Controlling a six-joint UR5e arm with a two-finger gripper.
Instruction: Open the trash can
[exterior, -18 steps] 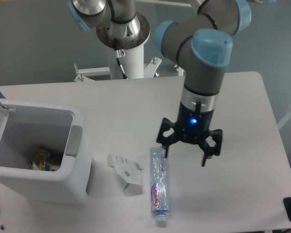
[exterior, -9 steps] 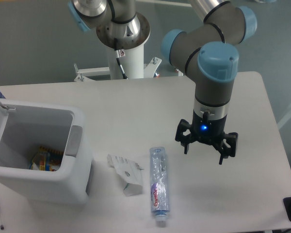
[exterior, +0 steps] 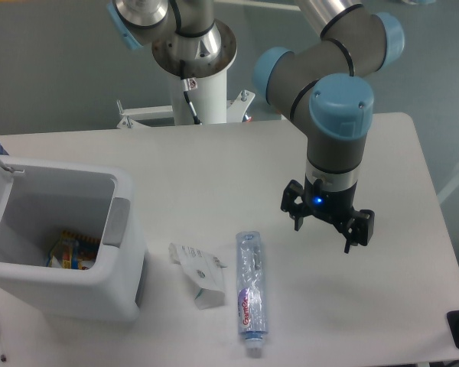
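White trash can [exterior: 99,283] with grey tab, black gripper [exterior: 327,232] lit blue, white table [exterior: 214,160].

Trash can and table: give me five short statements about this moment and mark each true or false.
1. The trash can has its lid up, inside exposed. True.
2. The gripper is clamped on the plastic bottle. False: it is open, empty, and right of the bottle.
3. Colourful rubbish lies inside the can. True.
4. The crumpled carton lies between can and bottle. True.
5. The bottle stands upright. False: it lies flat on the table.
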